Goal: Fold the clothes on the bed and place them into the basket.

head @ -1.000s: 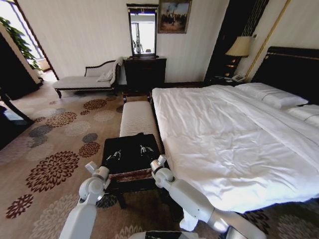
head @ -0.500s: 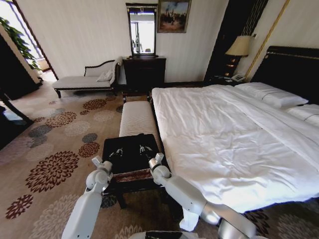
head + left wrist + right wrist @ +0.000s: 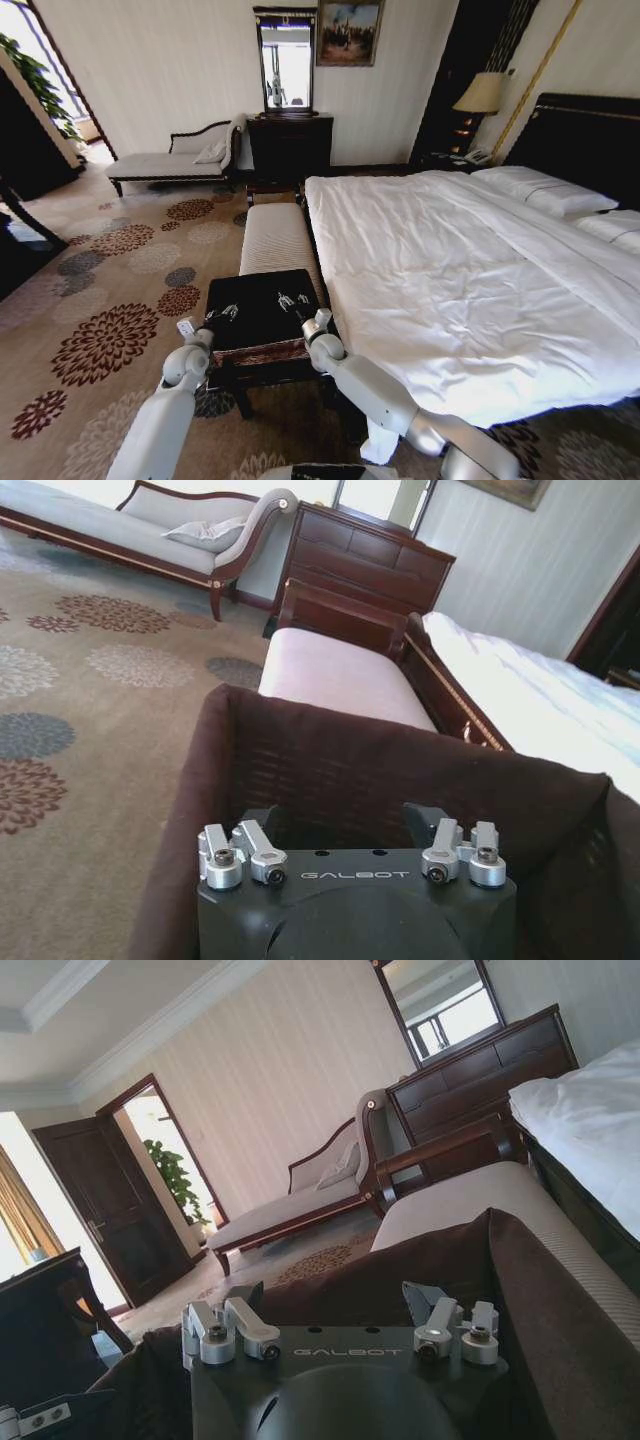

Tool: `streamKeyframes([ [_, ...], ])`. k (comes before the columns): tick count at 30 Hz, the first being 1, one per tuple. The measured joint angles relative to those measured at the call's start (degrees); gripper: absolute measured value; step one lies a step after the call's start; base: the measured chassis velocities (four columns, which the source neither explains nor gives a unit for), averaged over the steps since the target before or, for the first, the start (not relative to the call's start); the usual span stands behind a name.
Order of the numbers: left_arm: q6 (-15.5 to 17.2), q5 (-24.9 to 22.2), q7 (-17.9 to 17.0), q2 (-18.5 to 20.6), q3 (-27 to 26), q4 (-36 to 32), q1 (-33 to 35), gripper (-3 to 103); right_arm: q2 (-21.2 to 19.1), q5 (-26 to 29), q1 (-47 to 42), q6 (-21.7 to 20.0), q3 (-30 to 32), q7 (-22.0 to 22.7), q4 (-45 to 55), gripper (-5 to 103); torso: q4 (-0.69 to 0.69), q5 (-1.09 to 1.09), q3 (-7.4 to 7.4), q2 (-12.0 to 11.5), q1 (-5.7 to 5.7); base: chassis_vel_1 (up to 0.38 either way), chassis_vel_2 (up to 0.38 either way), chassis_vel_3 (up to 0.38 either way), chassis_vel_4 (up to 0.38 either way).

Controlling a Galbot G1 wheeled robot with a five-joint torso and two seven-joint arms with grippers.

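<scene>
Beside bed [image 3: 470, 270]: basket [image 3: 262, 352] long axis toward bench [image 3: 275, 238].

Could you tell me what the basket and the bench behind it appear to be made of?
The basket looks like woven wicker under a dark brown fabric lining: a weave pattern shows through the cloth on its far wall. The bench seems to be pale upholstered fabric, smooth and padded, on a glossy reddish-brown wooden frame.

One bed [image 3: 450, 270]; one basket [image 3: 262, 352]; one bench [image 3: 277, 238]; two pillows [image 3: 545, 189].
</scene>
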Motion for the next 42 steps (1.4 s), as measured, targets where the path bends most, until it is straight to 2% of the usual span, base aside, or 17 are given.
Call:
streamKeyframes([
  [4, 0.2, 0.2, -0.8, 0.2, -0.6, -1.7, 0.9, 92, -0.2, -0.8, -1.2, 0.0, 0.4, 0.6, 1.3, 93, -0.01, 0.00, 0.00, 0.0, 0.01, 0.000, 0.000, 0.000, 0.000],
  [7, 0.3, -1.9, -1.8, 0.3, -2.2, -8.0, 2.7, 98, -0.6, -1.7, -2.5, 0.1, 1.6, 1.4, 3.4, 99, -0.01, 0.01, 0.00, 0.0, 0.01, 0.000, 0.000, 0.000, 0.000],
  [8, 0.3, -1.9, -1.8, 0.3, -2.2, -8.0, 2.7, 98, -0.6, -1.7, -2.5, 0.1, 1.6, 1.4, 3.4, 99, -0.01, 0.01, 0.00, 0.0, 0.01, 0.000, 0.000, 0.000, 0.000],
  [12, 0.0, -4.7, -3.5, -0.2, -5.0, -17.3, 6.5, 100, -2.6, -2.4, -5.3, 0.1, 4.5, 2.4, 8.3, 100, -0.01, 0.03, 0.00, 0.0, 0.00, 0.000, 0.000, 0.000, 0.000],
  [14, -0.6, -4.4, -5.5, -0.7, -6.9, -22.1, 9.6, 100, -5.2, -3.9, -8.1, 0.0, 7.5, 2.8, 12.9, 100, -0.01, 0.02, 0.00, 0.0, 0.00, 0.000, 0.000, 0.000, 0.000],
  [16, -1.8, -0.3, -7.5, -1.6, -9.9, -26.7, 14.5, 100, -8.8, -6.9, -11.4, -0.2, 11.9, 3.7, 18.4, 100, -0.04, 0.02, -0.01, 0.0, 0.00, 0.000, 0.000, 0.000, 0.000],
  [17, -1.8, -0.3, -7.5, -1.6, -9.9, -26.7, 14.5, 100, -8.8, -6.9, -11.4, -0.2, 11.9, 3.7, 18.4, 100, -0.04, 0.02, -0.01, 0.0, 0.00, 0.000, 0.000, 0.000, 0.000],
  [19, -4.9, 7.5, -8.3, -3.0, -12.8, -30.6, 20.9, 100, -12.3, -9.6, -15.3, -0.3, 16.7, 5.3, 24.1, 100, 0.03, 0.02, 0.00, 0.0, 0.00, 0.000, 0.000, 0.000, 0.000],
  [21, -7.8, 13.3, -7.7, -4.7, -14.9, -34.0, 27.0, 100, -14.5, -12.5, -20.5, -1.0, 22.6, 7.3, 29.5, 100, 0.00, 0.03, -0.01, 0.0, -0.01, 0.000, 0.000, 0.000, 0.000],
  [23, -9.5, 15.8, -7.3, -5.8, -15.4, -35.1, 30.2, 100, -14.8, -14.5, -23.4, -1.4, 25.4, 8.1, 31.6, 100, 0.03, 0.01, -0.01, 0.0, -0.01, 0.000, 0.000, 0.000, 0.000],
  [25, -13.1, 20.5, -7.1, -7.5, -15.2, -37.0, 34.7, 100, -13.9, -21.4, -32.6, -2.1, 33.8, 10.3, 37.1, 100, 0.06, 0.03, -0.01, 0.0, -0.01, 0.000, 0.000, 0.000, 0.000],
  [26, -14.4, 22.9, -7.0, -8.2, -14.3, -38.1, 36.6, 100, -12.1, -26.7, -38.8, -2.6, 38.8, 11.5, 41.0, 100, -0.04, 0.03, -0.01, 0.0, -0.01, 0.000, 0.000, 0.000, 0.000],
  [27, -14.4, 22.9, -7.0, -8.2, -14.3, -38.1, 36.6, 100, -12.1, -26.7, -38.8, -2.6, 38.8, 11.5, 41.0, 100, -0.04, 0.03, -0.01, 0.0, -0.01, 0.000, 0.000, 0.000, 0.000],
  [28, -15.2, 24.6, -6.8, -9.0, -13.9, -39.1, 38.2, 100, -10.8, -29.8, -42.5, -2.8, 41.4, 12.2, 43.6, 100, -0.11, 0.03, -0.02, 0.0, -0.01, 0.000, 0.000, 0.000, 0.000],
  [31, -18.5, 28.9, -4.7, -12.2, -12.2, -43.3, 43.6, 100, -6.3, -37.0, -52.1, -4.5, 46.6, 15.6, 51.8, 100, -0.02, 0.03, -0.02, 0.0, -0.02, 0.000, 0.000, 0.000, 0.000],
  [35, -19.3, 30.3, -2.0, -13.8, -11.0, -47.1, 45.8, 100, -3.6, -40.2, -56.6, -5.1, 48.7, 16.4, 56.7, 100, 0.00, 0.01, -0.01, 0.0, -0.02, 0.000, 0.000, 0.000, 0.000],
  [42, -19.1, 30.2, -1.1, -13.9, -11.0, -47.7, 45.8, 100, -3.2, -40.7, -57.3, -5.2, 49.0, 15.6, 57.2, 100, 0.00, 0.01, 0.01, 0.0, 0.00, 0.000, 0.000, 0.000, 0.000],
])
